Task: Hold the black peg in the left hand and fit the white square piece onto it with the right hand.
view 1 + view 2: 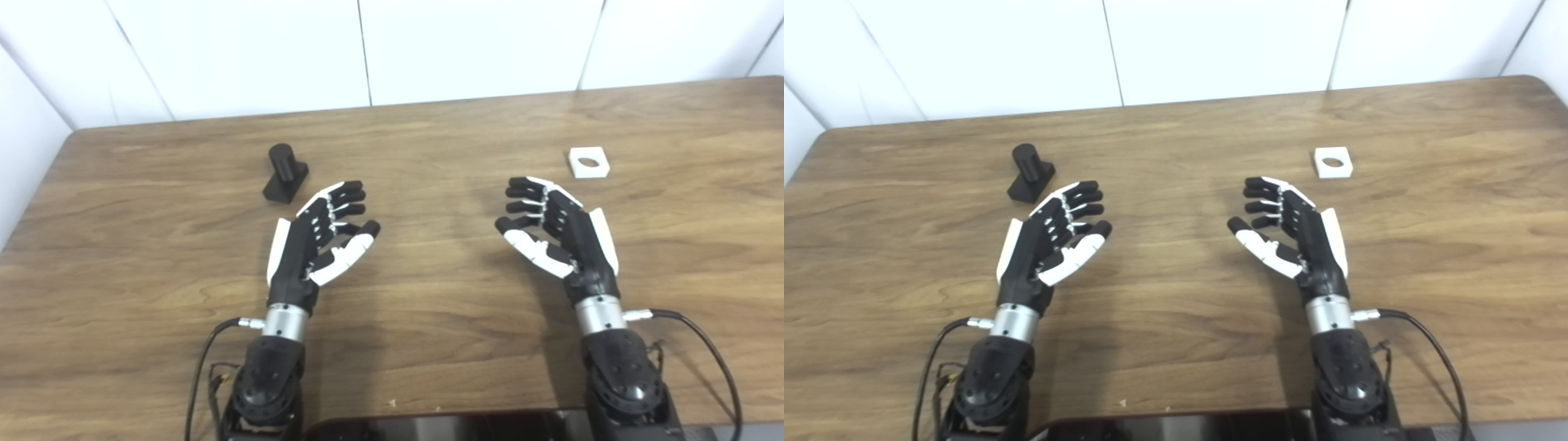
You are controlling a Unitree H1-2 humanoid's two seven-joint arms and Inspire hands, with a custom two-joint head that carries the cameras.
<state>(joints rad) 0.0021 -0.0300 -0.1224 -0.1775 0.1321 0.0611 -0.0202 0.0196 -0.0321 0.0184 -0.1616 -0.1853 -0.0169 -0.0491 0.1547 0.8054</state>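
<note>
The black peg (pixel 285 173), a short cylinder on a square base, stands on the wooden table (pixel 429 141) at the left. Just below and to the right of it is my left hand (pixel 321 239), open, palm turned inward, holding nothing. The white square piece (pixel 588 162) with a round hole lies flat at the right. My right hand (pixel 557 233) hovers open below and left of that piece, apart from it, palm facing the left hand.
White wall panels (pixel 367 49) stand behind the table's far edge. A dark panel (pixel 441 427) sits at the near edge between my forearms. Cables (pixel 704 343) trail from both wrists.
</note>
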